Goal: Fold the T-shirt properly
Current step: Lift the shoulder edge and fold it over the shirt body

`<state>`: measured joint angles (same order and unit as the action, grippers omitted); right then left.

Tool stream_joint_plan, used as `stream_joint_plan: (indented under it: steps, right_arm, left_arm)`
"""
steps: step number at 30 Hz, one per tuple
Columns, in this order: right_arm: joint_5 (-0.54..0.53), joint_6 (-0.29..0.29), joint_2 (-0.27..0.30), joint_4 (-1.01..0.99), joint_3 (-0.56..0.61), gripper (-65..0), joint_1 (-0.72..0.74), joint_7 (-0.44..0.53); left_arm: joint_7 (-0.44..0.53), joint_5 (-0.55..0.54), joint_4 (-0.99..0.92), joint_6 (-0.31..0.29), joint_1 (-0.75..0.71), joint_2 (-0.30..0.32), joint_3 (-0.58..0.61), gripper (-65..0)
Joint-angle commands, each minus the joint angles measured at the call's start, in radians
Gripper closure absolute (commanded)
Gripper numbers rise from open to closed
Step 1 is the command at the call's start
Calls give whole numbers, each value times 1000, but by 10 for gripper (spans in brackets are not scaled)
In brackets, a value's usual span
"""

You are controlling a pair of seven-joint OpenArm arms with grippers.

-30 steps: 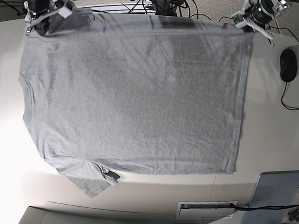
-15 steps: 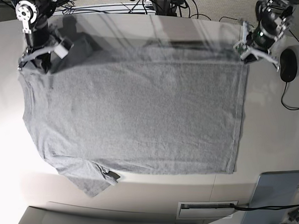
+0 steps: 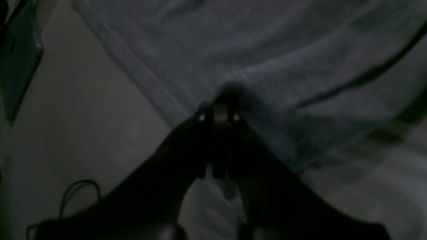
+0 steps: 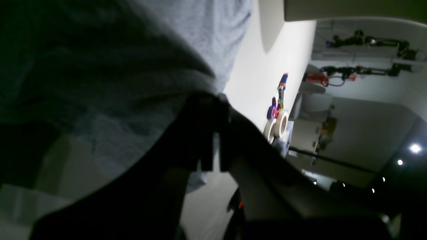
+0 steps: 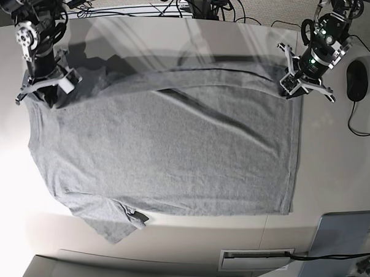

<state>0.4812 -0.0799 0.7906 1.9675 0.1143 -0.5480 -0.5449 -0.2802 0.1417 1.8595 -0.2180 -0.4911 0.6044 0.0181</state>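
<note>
The heather-grey T-shirt (image 5: 166,156) lies spread on the white table (image 5: 338,157), plain side up, one sleeve (image 5: 111,218) at the near left. My left gripper (image 5: 290,89) is shut on the far right corner of the T-shirt and holds it lifted over the cloth; in the left wrist view (image 3: 220,111) the fabric (image 3: 267,66) bunches at the fingertips. My right gripper (image 5: 39,95) is shut on the far left corner; in the right wrist view (image 4: 213,100) the cloth (image 4: 100,83) drapes over the shut jaws. The far edge is raised and folds inward.
A black mouse (image 5: 356,80) with its cable lies at the right of the table. A grey pad (image 5: 340,243) sits at the near right corner. Cables (image 5: 197,7) run along the far edge. Tape rolls (image 4: 277,125) show in the right wrist view.
Both grippers have carried the far edge of the T-shirt toward the near side, away from the table's back edge. The cloth now creases diagonally across the upper half.
</note>
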Motion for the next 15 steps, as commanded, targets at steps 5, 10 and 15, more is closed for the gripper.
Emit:
stream_joint_plan:
  steps: [5,10,15]
  right_arm:
    - [5,18,15,-44,-8,0,42,26]
    - [5,18,15,-100,-8,0,79,31]
    - [-21,19,15,-134,-8,0,123,33]
  left_arm:
    - [18,-55,-21,54,52,7,-7,0]
    - [10,-98,-57,94,91,-3,-7,0]
    - [10,-98,-66,95,117,-38,-7,0]
